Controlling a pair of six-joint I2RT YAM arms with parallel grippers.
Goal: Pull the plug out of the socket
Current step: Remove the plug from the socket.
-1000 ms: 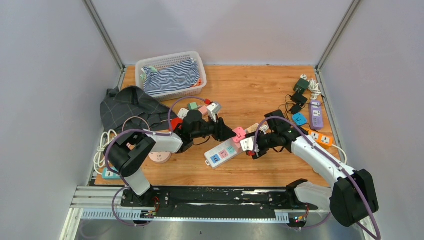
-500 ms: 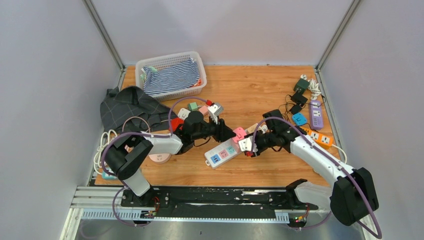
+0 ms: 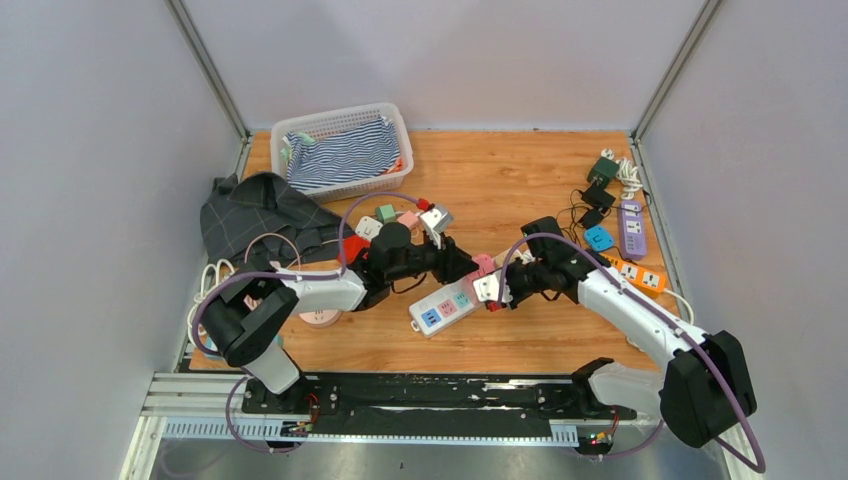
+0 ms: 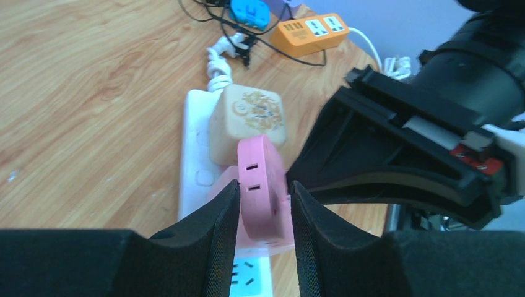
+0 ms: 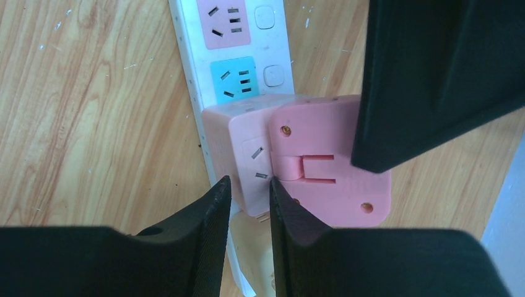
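A white power strip (image 3: 440, 306) lies mid-table; it also shows in the left wrist view (image 4: 195, 154) and the right wrist view (image 5: 275, 43). A pink plug (image 3: 483, 264) stands in a pale pink adapter (image 5: 247, 154) on the strip, beside a beige plug (image 4: 247, 120). My left gripper (image 3: 468, 265) is shut on the pink plug (image 4: 263, 179), one finger on each flat side. My right gripper (image 3: 492, 290) is just right of it, fingers nearly together with a narrow gap (image 5: 249, 192), tips over the adapter's edge; nothing shows clamped between them.
A white basket (image 3: 345, 150) with striped cloth stands at the back left, with a dark checked cloth (image 3: 260, 210) in front of it. Orange (image 3: 640, 275) and purple (image 3: 632, 228) power strips, a blue adapter (image 3: 598, 237) and cables lie along the right edge. Small plugs (image 3: 385, 214) lie behind my left arm.
Both grippers have shifted only slightly at the strip. The right gripper has closed in on the pink plug's side. The left gripper still holds the plug.
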